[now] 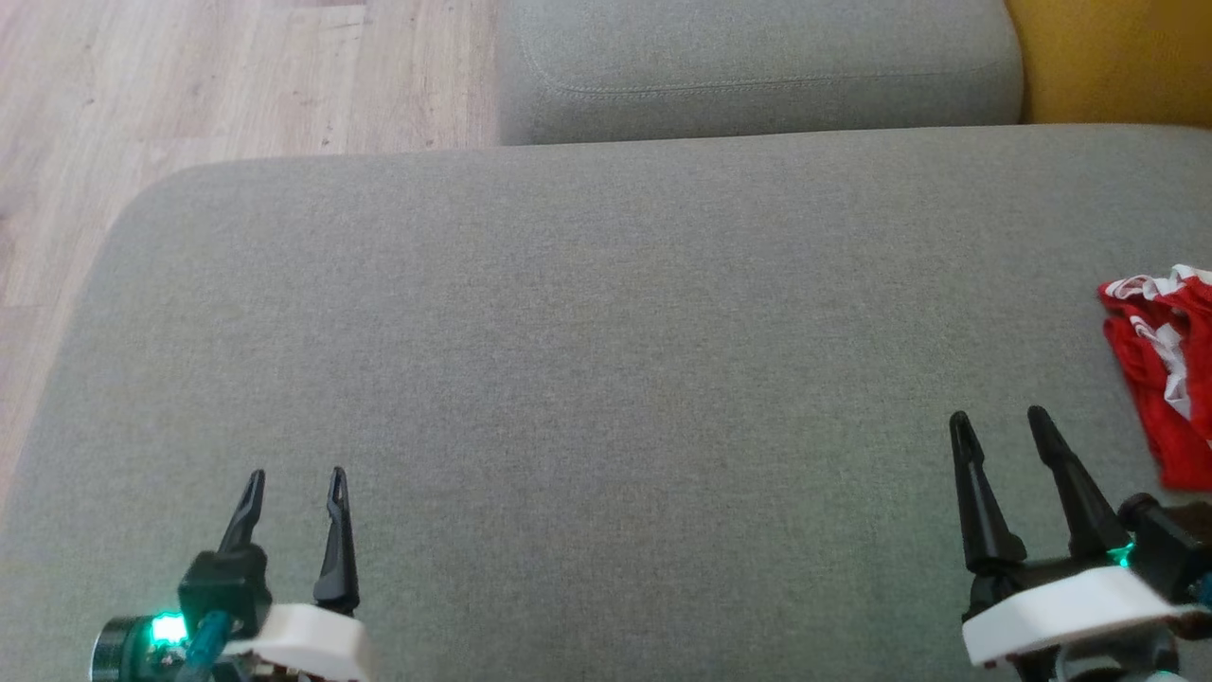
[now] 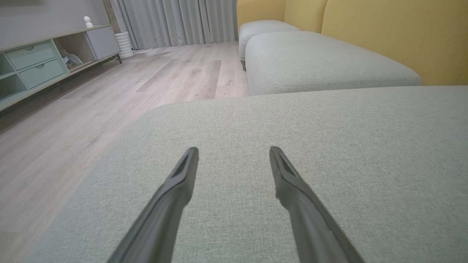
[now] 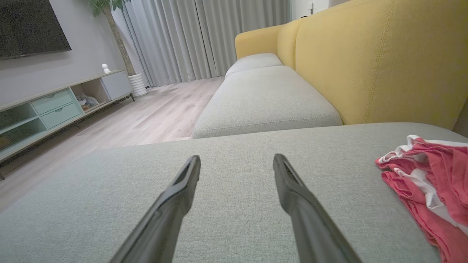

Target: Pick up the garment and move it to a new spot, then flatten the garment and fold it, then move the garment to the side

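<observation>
A red garment with white trim [image 1: 1163, 369] lies crumpled at the right edge of the grey sofa cushion [image 1: 606, 379], partly cut off by the head view's border. In the right wrist view the garment [image 3: 435, 182] is off to the right of the fingers. My right gripper [image 1: 999, 421] hovers open and empty over the cushion, a little left of and nearer than the garment. My left gripper [image 1: 295, 478] is open and empty near the cushion's front left. Both pairs of fingers stand apart over bare fabric in the wrist views, the left gripper [image 2: 234, 150] and the right gripper [image 3: 237, 159].
A second grey cushion [image 1: 757, 66] adjoins at the back, with the yellow sofa back [image 3: 384, 62] to the right. Wooden floor [image 1: 189, 85] lies beyond the cushion's left edge. A low media cabinet [image 3: 55, 106] and grey curtains [image 3: 204, 36] stand across the room.
</observation>
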Robot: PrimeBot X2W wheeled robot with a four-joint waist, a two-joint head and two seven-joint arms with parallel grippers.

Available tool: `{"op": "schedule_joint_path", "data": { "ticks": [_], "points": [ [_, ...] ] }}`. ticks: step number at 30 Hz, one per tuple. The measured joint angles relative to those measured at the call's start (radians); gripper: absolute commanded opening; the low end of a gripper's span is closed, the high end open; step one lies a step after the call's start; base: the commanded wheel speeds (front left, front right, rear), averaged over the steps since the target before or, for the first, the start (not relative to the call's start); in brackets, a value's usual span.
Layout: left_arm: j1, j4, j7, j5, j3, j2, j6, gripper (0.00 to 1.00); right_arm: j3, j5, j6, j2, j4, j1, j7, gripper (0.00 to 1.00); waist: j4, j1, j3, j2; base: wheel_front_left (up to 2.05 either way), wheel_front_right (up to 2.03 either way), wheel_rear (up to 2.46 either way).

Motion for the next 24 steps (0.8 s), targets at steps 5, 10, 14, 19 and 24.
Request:
{"op": "schedule_joint_path", "data": {
  "ticks": [5, 10, 14, 19, 24],
  "points": [
    [0.0, -0.002, 0.0, 0.0, 0.0, 0.002, 0.005, 1.0, 0.004, 0.004, 0.0, 0.0, 0.007, 0.0, 0.0, 1.0, -0.004, 0.0, 0.002, 0.0, 0.0, 0.0, 0.0],
    [0.0, -0.005, 0.001, 0.0, -0.001, 0.004, 0.008, 1.0, 0.006, 0.005, 0.0, 0.0, 0.011, -0.001, 0.0, 1.0, -0.003, 0.0, 0.001, 0.0, 0.0, 0.0, 0.0],
    [0.0, -0.008, 0.002, 0.0, -0.001, 0.005, 0.008, 1.0, 0.007, 0.011, 0.0, 0.0, 0.011, -0.001, 0.0, 1.0, -0.003, 0.0, 0.002, 0.0, 0.0, 0.0, 0.0],
    [0.02, 0.044, 0.003, 0.0, -0.017, -0.027, 0.007, 0.0, 0.008, 0.013, 0.0, 0.0, 0.085, 0.002, 0.0, 0.0, -0.003, 0.0, 0.003, 0.0, 0.0, 0.0, 0.0],
    [0.042, 0.059, 0.009, -0.04, -0.009, -0.044, -0.012, 0.0, 0.009, 0.063, 0.0, 0.0, 0.104, 0.005, 0.0, 0.0, -0.003, 0.0, 0.002, 0.0, 0.0, 0.0, 0.0]
  ]
}}
